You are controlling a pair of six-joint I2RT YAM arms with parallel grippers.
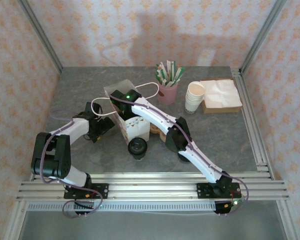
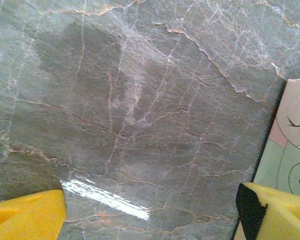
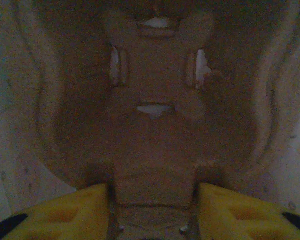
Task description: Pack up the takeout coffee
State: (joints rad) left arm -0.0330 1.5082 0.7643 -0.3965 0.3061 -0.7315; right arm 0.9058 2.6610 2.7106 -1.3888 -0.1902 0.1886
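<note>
Packing looks to be at the carrier stage: the right gripper (image 3: pixel 152 212) hangs inside the white paper bag (image 1: pixel 133 126) over a brown moulded-pulp carrier (image 3: pixel 155 145), and I cannot tell whether it grips it. The left gripper (image 2: pixel 150 215) gapes empty alongside. The next move is lifting in the small dark black-lidded cup (image 1: pixel 137 146), which stands on the table just before the bag.

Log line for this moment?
left gripper open beside patterned paper bag; right gripper in bag astride brown moulded-pulp carrier, grip unclear; black-lidded dark cup on table

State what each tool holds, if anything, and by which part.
Left tool: nothing, fingers apart over the table. Right tool: fingers flank the centre tab of the pulp carrier; whether they grip it cannot be told.
</note>
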